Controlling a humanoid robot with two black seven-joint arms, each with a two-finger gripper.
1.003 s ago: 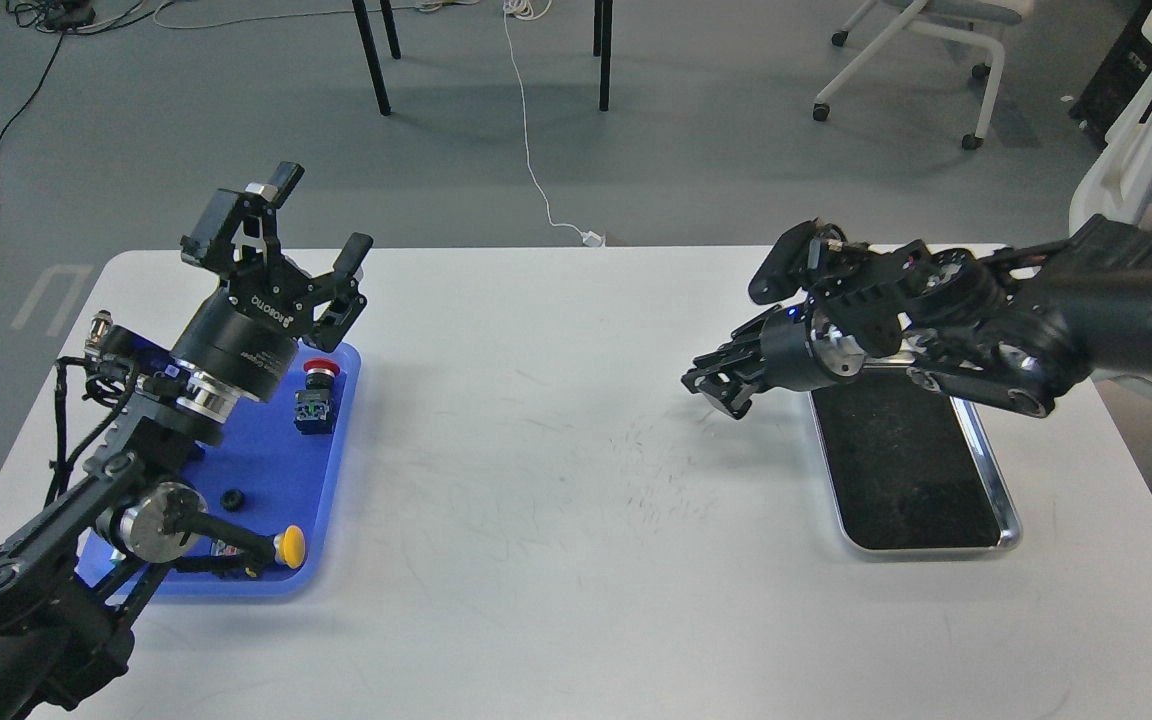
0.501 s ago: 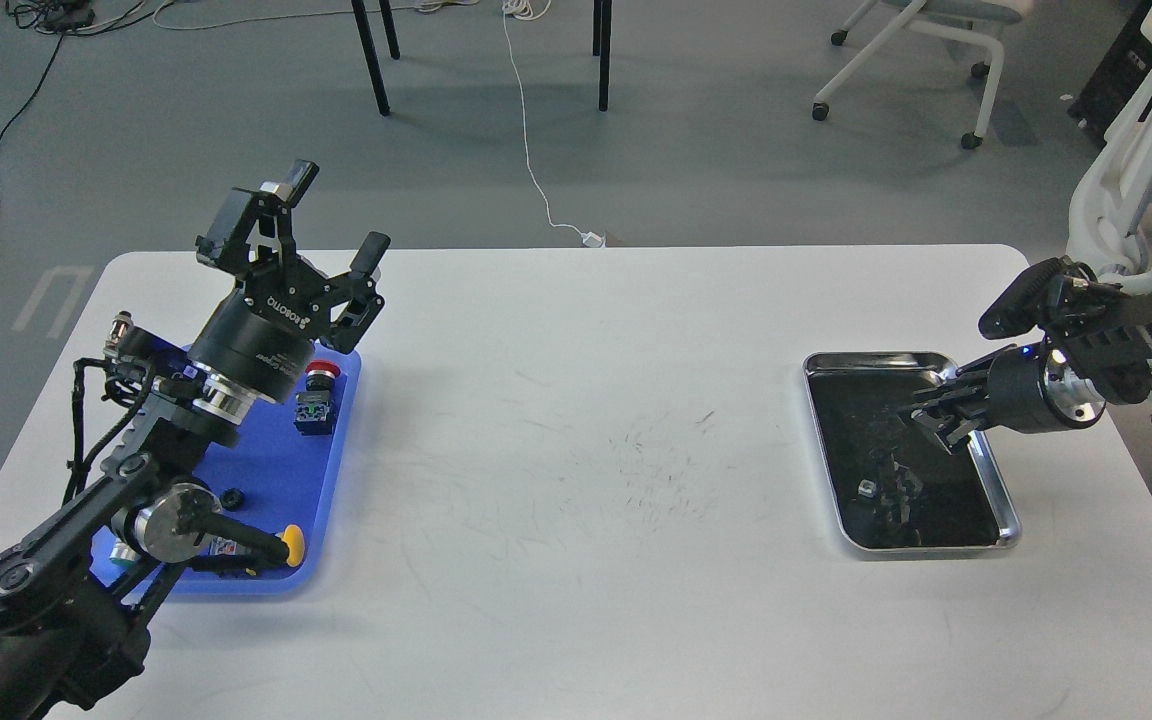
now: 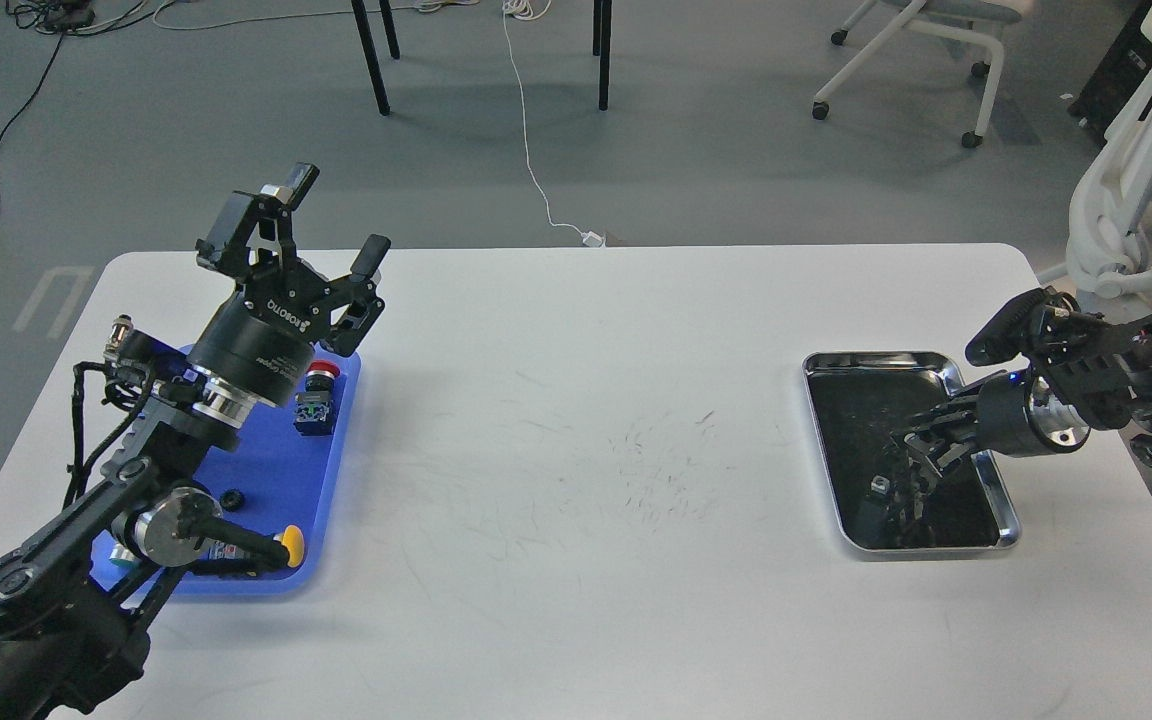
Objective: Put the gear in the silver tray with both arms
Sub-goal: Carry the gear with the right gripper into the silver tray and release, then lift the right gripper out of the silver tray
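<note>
Silver tray (image 3: 1004, 500) sat at the right side of the white table (image 3: 576, 420), with no gear lying inside it. Right gripper (image 3: 921, 455) hung low over the tray, too dark to say if its fingers were apart. Left gripper (image 3: 331, 235) was raised above the blue tray (image 3: 276, 470), 2 fingers spread wide, holding nothing.

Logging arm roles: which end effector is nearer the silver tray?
Right. The right end effector hangs over the silver tray; the left end effector is across the table, above the blue tray.
</note>
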